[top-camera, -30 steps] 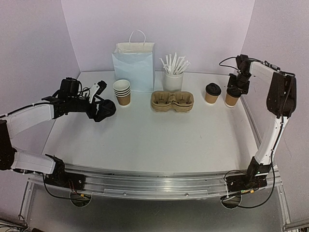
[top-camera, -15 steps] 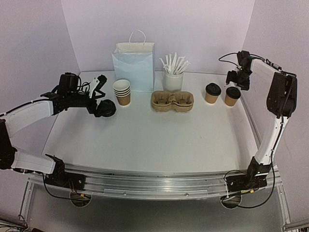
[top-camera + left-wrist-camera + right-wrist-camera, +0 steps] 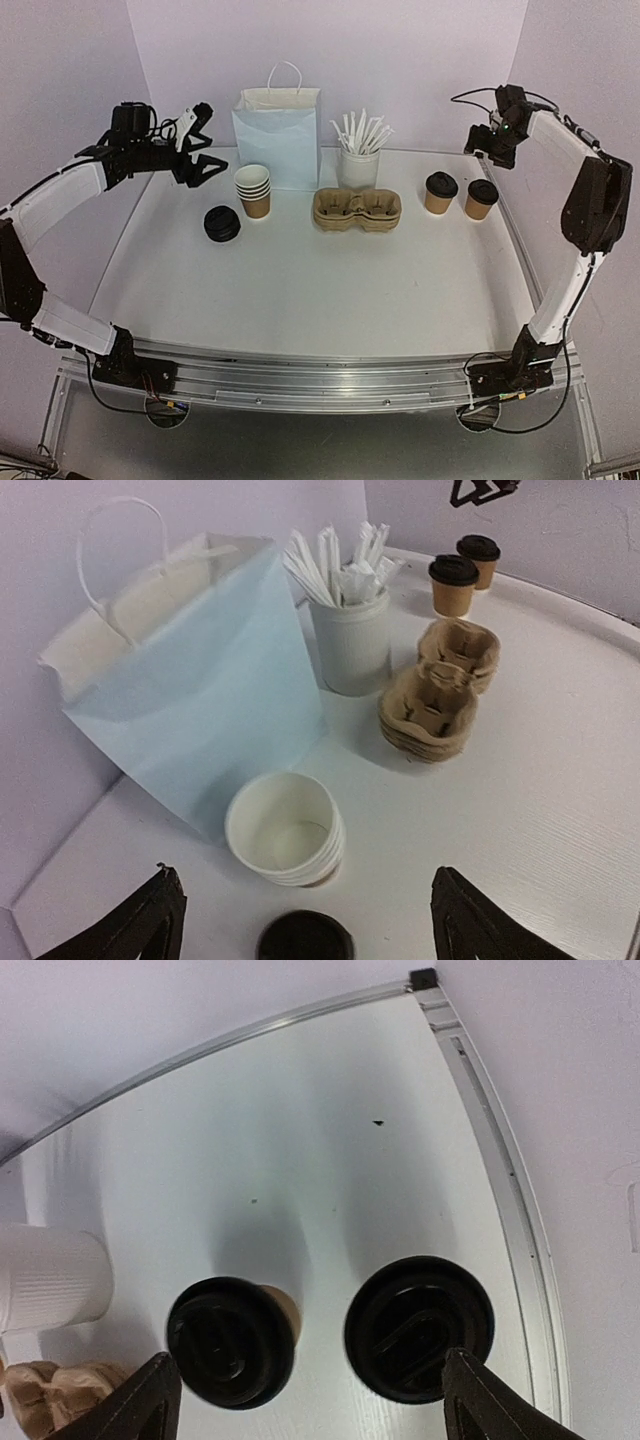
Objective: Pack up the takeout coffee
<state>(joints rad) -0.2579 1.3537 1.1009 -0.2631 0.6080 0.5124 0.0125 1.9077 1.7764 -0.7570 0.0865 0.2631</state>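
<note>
Left end effector [image 3: 207, 137] wide open, empty, high above loose black lid [image 3: 221, 223] on desk [image 3: 300, 290] beside cup stack [image 3: 253, 190], right end effector [image 3: 310, 1390] wide open, empty, hovering over two lidded cups [image 3: 440, 193], right of carrier [image 3: 357, 209]

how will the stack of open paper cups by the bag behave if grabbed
The stack of cups looks empty inside, so it is probably very light and easy to tip or slide with a nudge. Its open rims have no lid bracing them, so a hard squeeze would likely dent them. Nested cups may separate, only the top one lifting.
</note>
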